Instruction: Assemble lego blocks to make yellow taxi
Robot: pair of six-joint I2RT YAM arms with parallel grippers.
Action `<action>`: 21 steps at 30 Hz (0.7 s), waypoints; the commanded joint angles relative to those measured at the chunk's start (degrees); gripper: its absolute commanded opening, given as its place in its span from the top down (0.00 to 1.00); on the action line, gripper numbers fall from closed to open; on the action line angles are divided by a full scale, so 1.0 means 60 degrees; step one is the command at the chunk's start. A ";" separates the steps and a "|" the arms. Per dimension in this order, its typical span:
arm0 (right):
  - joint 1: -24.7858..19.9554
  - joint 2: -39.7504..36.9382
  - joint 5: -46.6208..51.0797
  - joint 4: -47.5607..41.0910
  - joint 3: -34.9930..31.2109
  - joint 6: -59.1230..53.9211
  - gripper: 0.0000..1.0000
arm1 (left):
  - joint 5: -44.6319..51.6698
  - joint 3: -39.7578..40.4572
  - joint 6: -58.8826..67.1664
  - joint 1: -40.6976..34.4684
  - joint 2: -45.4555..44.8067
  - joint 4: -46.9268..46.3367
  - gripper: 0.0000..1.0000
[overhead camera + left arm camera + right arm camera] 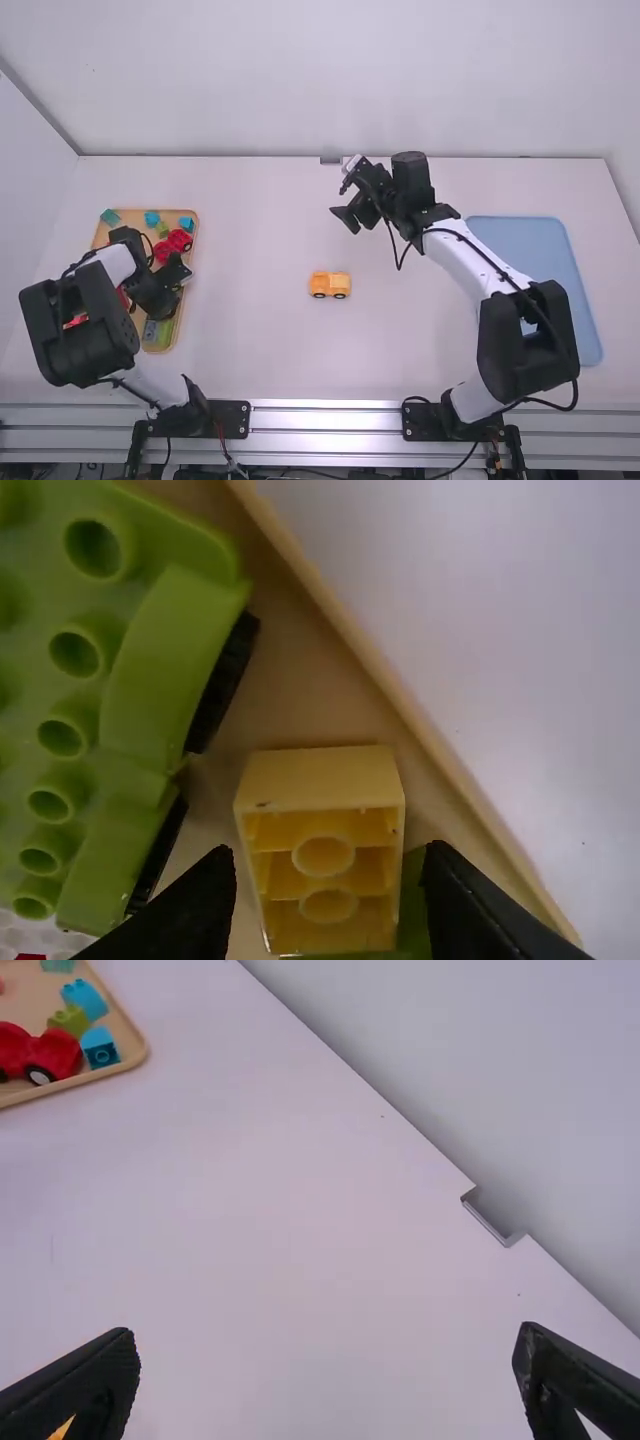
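Note:
My left gripper [166, 286] is over the wooden tray [103, 232] at the left. In the left wrist view, my left gripper [330, 895] stands open around a yellow block [322, 780], whose hollow side shows two round tubes; a gap is visible toward one finger. My right gripper [350, 205] is above the table beyond the yellow car [330, 284], which stands alone near the middle. In the right wrist view, my right gripper [327, 1365] is open with nothing between its fingers, and a bit of the yellow car [62, 1428] peeks out by one finger.
Green blocks [150, 670] with black parts lie beside the yellow block, close to the tray's raised edge [360, 660]. A red car [45, 1055] and blue blocks [99, 1046] share the tray. At the far right lies a blue tray [540, 235], partly under the right arm.

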 commanded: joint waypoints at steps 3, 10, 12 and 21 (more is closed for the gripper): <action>-0.0025 -0.0073 -0.0208 0.0025 0.0259 0.0066 0.02 | -0.0135 -0.0342 -0.0062 0.0062 0.0076 0.0120 0.48; 0.0138 -0.0073 -0.0164 0.0004 0.0306 0.0066 0.02 | -0.0142 -0.0470 0.0007 0.0062 0.0076 0.0200 0.55; 0.0178 -0.0073 -0.0168 0.0018 0.0321 0.0058 0.02 | -0.0131 -0.0444 0.0000 0.0062 0.0076 0.0175 0.60; 0.0157 -0.0073 -0.0168 0.0022 0.0317 0.0033 0.02 | -0.0302 -0.0452 -0.0084 0.0062 0.0076 0.0361 0.70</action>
